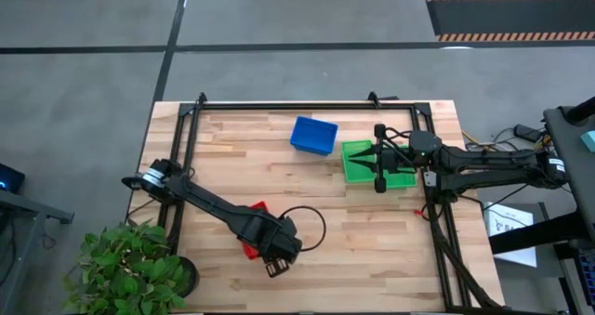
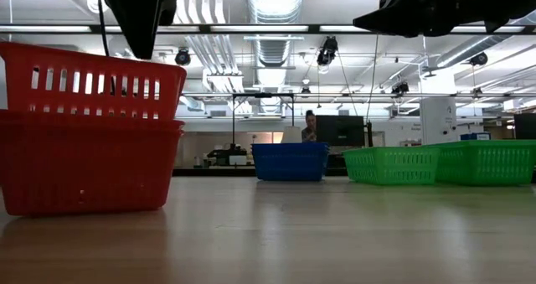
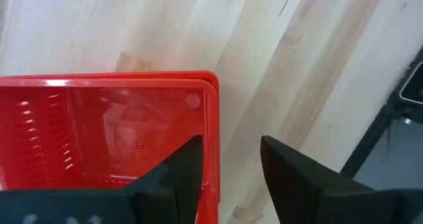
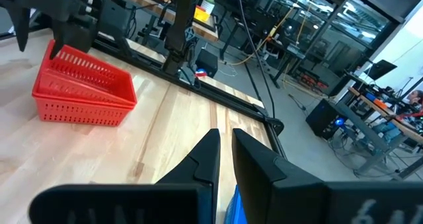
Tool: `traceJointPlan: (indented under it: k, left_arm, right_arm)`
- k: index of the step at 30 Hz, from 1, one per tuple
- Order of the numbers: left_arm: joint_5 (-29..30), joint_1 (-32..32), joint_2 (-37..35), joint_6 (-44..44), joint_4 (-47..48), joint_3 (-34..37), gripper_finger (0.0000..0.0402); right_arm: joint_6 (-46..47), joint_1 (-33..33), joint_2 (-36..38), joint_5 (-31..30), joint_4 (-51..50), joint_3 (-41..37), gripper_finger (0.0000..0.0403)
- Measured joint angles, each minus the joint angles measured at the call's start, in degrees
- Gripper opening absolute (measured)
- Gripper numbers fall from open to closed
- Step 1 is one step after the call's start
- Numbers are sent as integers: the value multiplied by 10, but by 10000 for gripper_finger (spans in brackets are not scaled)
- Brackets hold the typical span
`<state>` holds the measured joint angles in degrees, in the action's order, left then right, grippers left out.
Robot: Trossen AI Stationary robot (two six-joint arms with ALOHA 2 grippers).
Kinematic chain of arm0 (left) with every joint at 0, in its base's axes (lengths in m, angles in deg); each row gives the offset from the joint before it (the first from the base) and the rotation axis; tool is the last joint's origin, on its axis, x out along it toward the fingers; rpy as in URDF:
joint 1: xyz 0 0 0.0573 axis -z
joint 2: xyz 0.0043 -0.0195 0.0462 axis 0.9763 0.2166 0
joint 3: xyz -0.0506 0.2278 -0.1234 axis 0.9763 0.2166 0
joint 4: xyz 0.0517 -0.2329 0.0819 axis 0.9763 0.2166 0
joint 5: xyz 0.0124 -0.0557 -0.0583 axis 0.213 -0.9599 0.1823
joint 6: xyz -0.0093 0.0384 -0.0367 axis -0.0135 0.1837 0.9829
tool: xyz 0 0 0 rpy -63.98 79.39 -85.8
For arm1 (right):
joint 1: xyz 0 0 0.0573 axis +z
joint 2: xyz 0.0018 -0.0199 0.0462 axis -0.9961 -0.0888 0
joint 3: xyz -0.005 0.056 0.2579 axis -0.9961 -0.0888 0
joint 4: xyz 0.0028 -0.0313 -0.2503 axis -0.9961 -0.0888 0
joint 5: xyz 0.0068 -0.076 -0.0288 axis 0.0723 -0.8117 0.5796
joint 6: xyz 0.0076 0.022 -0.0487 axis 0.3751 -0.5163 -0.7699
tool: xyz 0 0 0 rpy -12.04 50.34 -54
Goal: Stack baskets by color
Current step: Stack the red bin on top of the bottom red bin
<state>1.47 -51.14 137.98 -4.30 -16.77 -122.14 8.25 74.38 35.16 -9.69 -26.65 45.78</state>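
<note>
Two red baskets (image 1: 255, 209) (image 2: 84, 158) sit nested near the table's near edge, the lower one flat on the wood. My left gripper (image 3: 231, 164) (image 1: 277, 261) points down over one end of the stack and is open, with one finger over the inside and one outside the end wall. A blue basket (image 1: 313, 135) (image 2: 290, 161) stands toward the far side. To its right are the green baskets (image 1: 358, 171); the low view shows two side by side (image 2: 392, 164) (image 2: 486, 162). My right gripper (image 4: 225, 141) (image 1: 359, 157) hangs level above the green ones, shut and holding nothing. My left gripper straddles the upper red basket's end rim (image 3: 213, 138) from above, close to a corner. Its fingers stand apart, and I cannot tell whether the inner finger (image 3: 188, 164) still touches the rim. The stack rests on the table.
A black frame rail (image 1: 279, 104) runs along the far edge and down both sides of the table. A potted plant (image 1: 130, 269) stands off the near left corner. Bare wood lies between the red stack and the blue and green baskets. A person (image 2: 310, 125) sits in the room behind.
</note>
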Motion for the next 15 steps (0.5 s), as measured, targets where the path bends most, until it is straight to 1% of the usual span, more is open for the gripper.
traceJointPlan:
  k: [3, 7, 11, 13, 15]
  left_arm:
    - [12, 3, -7, -10, 3, 2, 122]
    - [41, 4, -8, -14, 15, 14, 80]
    - [39, 4, -8, -14, -1, 45, 37]
    - [24, 4, -8, -12, -25, 62, 20]
    - [8, 3, -8, -8, -20, 72, 6]
  right_arm:
    - [0, 0, 0, 0, -1, 0, 33]
    - [-1, 0, 0, 0, -1, 0, 33]
    - [-2, 0, 0, 0, -1, 0, 33]
    - [-2, 0, 0, 0, -1, 0, 33]
    - [-1, 0, 0, 0, -1, 0, 33]
